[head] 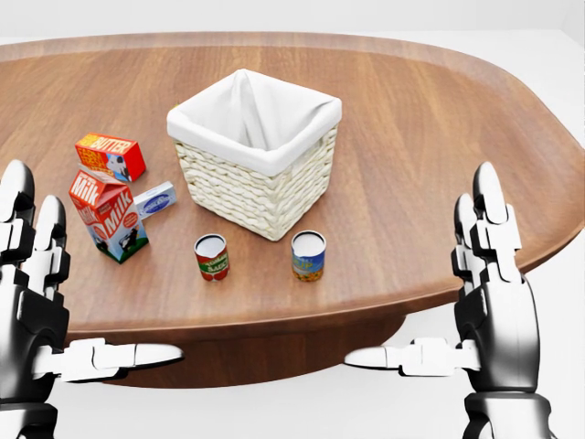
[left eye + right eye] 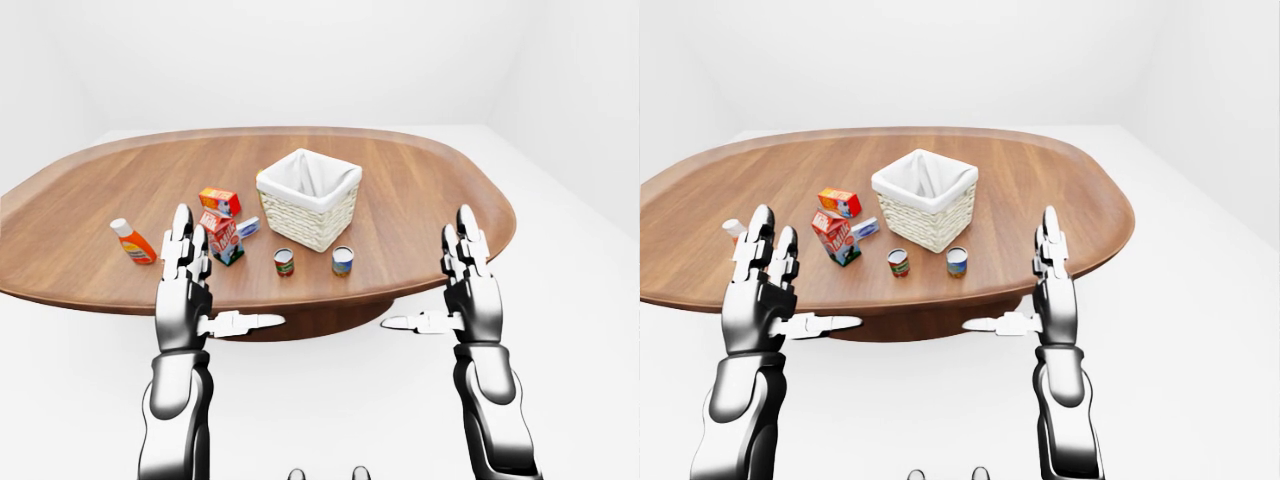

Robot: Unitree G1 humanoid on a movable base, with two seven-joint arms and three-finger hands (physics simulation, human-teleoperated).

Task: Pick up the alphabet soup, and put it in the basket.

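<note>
The alphabet soup (image 1: pixel 308 255), a small can with a blue and yellow label, stands upright on the wooden table (image 1: pixel 430 137) just below the basket in the head view. The basket (image 1: pixel 265 197) is white wicker with a white cloth lining, and nothing shows inside it. My left hand (image 1: pixel 87 274) is raised at the lower left with its fingers spread open. My right hand (image 1: pixel 420 274) mirrors it at the lower right, open and well to the right of the can. Both hands hover at the table's near edge, holding nothing.
A red and green can (image 1: pixel 212 257) stands just left of the soup. Further left are a milk carton (image 1: pixel 108 215), a butter box (image 1: pixel 110 155) and a small blue-white box (image 1: pixel 154 198). An orange bottle (image 2: pixel 132 241) stands near the table's left side.
</note>
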